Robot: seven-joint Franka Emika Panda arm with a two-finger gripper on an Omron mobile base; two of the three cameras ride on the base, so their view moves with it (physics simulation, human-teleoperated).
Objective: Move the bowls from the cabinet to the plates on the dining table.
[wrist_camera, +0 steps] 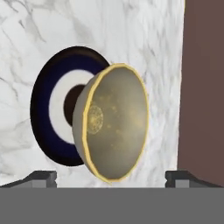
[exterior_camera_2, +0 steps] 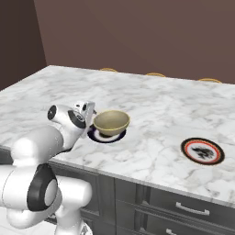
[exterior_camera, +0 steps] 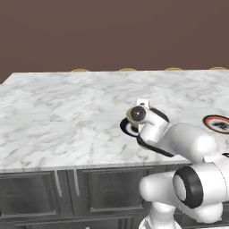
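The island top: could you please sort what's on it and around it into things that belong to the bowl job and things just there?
Job:
- olive bowl, on the navy plate
- red plate, bare
- marble island
- gripper, open

Just there:
- stool tops beyond the far edge
- island's drawers

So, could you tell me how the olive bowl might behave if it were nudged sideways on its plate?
The bowl looks rigid, so it would probably slide as one piece. Its rounded underside sits on the flat navy plate, so it may rock or tip. The plate's surface looks smooth, so the bowl might skid off onto the table.
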